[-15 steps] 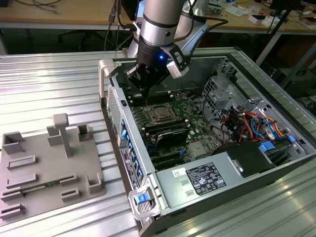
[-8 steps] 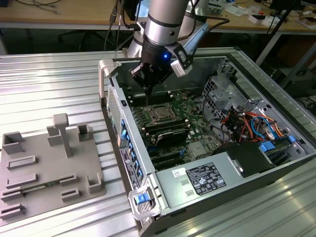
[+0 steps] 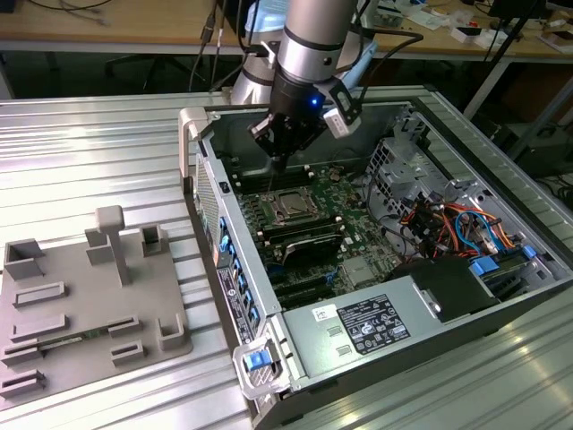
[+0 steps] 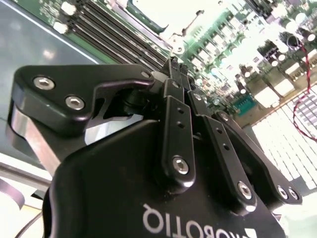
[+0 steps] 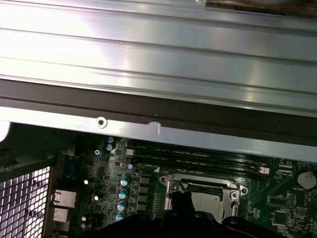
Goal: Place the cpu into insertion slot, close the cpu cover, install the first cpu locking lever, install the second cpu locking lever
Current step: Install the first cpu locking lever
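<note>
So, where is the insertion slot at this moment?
In the exterior view, the insertion slot sits on the green circuit board inside the open computer case, just below the gripper.

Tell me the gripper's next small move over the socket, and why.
Probably ease the gripper straight down a little. It looks shut on nothing and hangs just above the insertion slot, where the cpu cover appears to lie flat over a silvery cpu.
</note>
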`<state>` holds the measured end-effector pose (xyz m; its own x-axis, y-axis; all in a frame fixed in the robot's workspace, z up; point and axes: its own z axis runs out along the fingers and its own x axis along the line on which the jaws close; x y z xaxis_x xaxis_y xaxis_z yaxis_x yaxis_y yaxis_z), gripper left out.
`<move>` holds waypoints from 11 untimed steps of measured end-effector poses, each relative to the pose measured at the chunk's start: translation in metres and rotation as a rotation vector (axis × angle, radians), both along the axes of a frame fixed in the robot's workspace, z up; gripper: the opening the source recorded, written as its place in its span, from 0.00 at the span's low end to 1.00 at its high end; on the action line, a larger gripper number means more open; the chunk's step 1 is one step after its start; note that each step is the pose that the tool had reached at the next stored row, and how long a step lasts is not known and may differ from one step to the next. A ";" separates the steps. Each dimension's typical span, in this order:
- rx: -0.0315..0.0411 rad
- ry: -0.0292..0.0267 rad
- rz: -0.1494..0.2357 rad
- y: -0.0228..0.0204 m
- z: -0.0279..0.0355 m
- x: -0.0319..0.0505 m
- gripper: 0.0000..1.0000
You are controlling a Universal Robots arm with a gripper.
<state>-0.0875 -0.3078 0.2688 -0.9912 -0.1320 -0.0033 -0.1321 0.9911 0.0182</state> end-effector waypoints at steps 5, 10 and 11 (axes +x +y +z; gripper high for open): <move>0.0001 -0.0001 0.001 0.0002 -0.0014 0.0122 0.11; 0.0000 0.0000 0.003 0.0003 -0.0027 0.0233 0.11; 0.0000 0.0001 0.003 0.0004 -0.0028 0.0248 0.11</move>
